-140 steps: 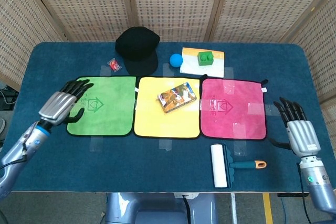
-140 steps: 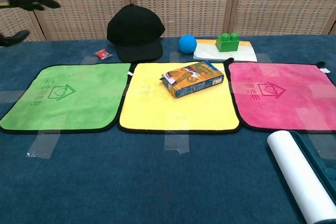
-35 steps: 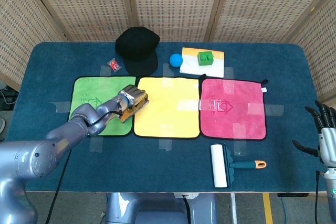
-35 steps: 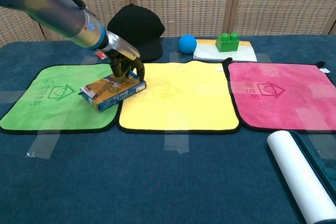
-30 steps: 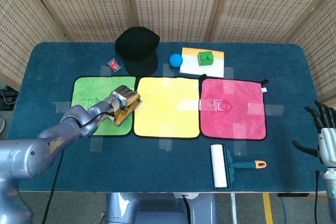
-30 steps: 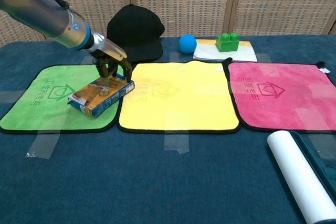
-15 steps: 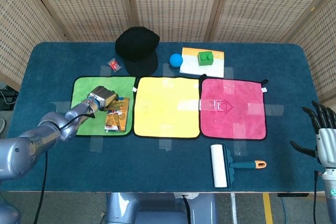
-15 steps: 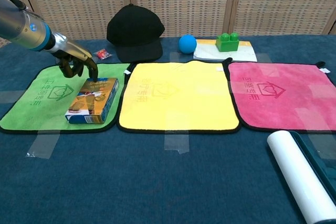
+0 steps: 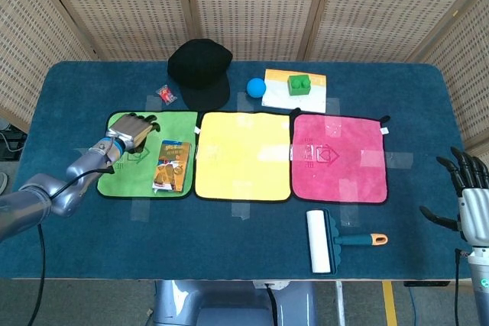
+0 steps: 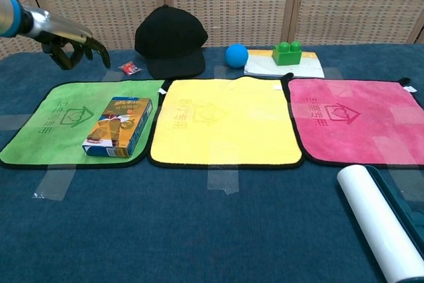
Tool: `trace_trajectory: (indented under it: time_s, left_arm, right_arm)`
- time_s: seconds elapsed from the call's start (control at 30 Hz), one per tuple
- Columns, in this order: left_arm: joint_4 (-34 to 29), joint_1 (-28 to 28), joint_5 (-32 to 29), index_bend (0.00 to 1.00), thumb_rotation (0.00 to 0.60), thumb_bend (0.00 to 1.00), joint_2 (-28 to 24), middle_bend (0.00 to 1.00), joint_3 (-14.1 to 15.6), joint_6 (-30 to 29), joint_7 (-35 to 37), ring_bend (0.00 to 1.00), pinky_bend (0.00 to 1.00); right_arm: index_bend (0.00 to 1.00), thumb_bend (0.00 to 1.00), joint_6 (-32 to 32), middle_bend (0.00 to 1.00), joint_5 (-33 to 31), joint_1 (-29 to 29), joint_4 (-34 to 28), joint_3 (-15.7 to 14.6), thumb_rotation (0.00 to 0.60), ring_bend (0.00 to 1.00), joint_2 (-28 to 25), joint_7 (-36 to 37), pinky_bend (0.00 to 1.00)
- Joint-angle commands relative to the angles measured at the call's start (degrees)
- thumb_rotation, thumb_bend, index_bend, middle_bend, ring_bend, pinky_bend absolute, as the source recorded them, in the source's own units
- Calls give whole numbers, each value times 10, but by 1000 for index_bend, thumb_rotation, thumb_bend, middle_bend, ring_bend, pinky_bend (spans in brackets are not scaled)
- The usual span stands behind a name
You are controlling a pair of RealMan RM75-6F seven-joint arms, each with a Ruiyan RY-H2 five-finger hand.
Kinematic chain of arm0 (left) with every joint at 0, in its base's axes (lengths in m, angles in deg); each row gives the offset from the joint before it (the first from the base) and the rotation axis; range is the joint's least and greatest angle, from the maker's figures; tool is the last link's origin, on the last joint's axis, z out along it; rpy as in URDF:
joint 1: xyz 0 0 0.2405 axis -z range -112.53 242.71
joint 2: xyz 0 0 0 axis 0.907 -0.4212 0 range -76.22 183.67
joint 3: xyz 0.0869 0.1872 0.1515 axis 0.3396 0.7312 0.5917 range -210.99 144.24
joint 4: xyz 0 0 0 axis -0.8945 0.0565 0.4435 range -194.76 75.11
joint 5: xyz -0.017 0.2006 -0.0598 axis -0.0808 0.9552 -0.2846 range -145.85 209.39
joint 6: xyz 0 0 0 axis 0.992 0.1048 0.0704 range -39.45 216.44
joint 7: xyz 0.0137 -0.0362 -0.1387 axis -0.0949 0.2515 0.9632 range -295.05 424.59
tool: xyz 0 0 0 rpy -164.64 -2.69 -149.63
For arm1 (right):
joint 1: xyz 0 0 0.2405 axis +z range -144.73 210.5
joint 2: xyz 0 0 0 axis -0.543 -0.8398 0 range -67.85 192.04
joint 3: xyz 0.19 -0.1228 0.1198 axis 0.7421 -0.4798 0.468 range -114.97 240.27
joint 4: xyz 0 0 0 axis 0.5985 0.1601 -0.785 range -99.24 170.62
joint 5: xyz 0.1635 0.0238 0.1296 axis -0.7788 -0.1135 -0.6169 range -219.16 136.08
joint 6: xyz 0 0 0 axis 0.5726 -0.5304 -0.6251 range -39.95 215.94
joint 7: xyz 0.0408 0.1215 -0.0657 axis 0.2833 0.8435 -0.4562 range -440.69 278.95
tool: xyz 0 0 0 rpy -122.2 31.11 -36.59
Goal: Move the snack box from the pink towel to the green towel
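The snack box [image 9: 171, 165] [image 10: 119, 126] lies flat on the right half of the green towel [image 9: 130, 173] [image 10: 46, 130], with nothing holding it. My left hand [image 9: 130, 130] [image 10: 69, 43] hovers above the towel's back left part, up and to the left of the box, fingers loosely apart and holding nothing. The pink towel [image 9: 340, 156] [image 10: 358, 120] at the right is bare. My right hand [image 9: 472, 196] stays open at the table's right edge, seen only in the head view.
A yellow towel [image 9: 243, 156] lies between the green and pink ones. Behind them are a black cap [image 9: 200, 72], a small red packet [image 9: 166, 95], a blue ball [image 9: 255, 87] and a green block [image 9: 298, 83] on a white pad. A lint roller [image 9: 319, 240] lies near the front.
My left hand slid the box from the yellow towel's middle onto the green towel, let it go, then lifted away up and to the left. The right hand hardly moved.
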Motion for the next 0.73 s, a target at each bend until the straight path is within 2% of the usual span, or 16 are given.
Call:
trace_trajectory:
  time_s: [0.03, 0.13, 0.17, 0.23, 0.37, 0.47, 0.57, 0.73]
  left_arm:
    - [-58, -51, 52, 7, 600, 438, -58, 0, -40, -59, 16, 0, 2]
    - [-85, -87, 69, 0, 600, 130, -82, 0, -58, -106, 22, 0, 0]
    - [-92, -101, 73, 0, 600, 54, -87, 0, -63, -126, 22, 0, 0]
    - [-113, -148, 76, 0, 600, 0, -100, 0, -73, -197, 17, 0, 0]
    - [-161, -241, 80, 0, 600, 0, -113, 0, -85, -333, -6, 0, 0]
    - [-183, -295, 81, 0, 600, 0, -114, 0, -91, -404, -27, 0, 0]
    - [-215, -378, 76, 0, 600, 0, -108, 0, -100, -509, -46, 0, 0]
    - [-238, -466, 94, 0, 600, 0, -93, 0, -107, -587, -56, 0, 0]
  right_arm:
    - [194, 0, 5, 112, 5, -2, -3, -1, 600, 0, -3, 4, 0]
    - [194, 0, 9, 111, 7, -4, -4, -2, 600, 0, -5, 6, 0]
    - [194, 0, 10, 109, 7, -5, -4, -2, 600, 0, -5, 6, 0]
    - [193, 0, 12, 99, 6, -7, -6, -2, 600, 0, -8, 2, 0]
    - [180, 0, 8, 69, 2, -10, -15, -6, 600, 0, -14, -9, 0]
    - [157, 0, 1, 32, -4, -11, -23, -7, 600, 0, -19, -21, 0]
    - [142, 0, -8, 10, -9, -9, -28, -9, 600, 0, -20, -29, 0]
    - [139, 0, -10, 4, -9, -7, -23, -8, 600, 0, -15, -32, 0]
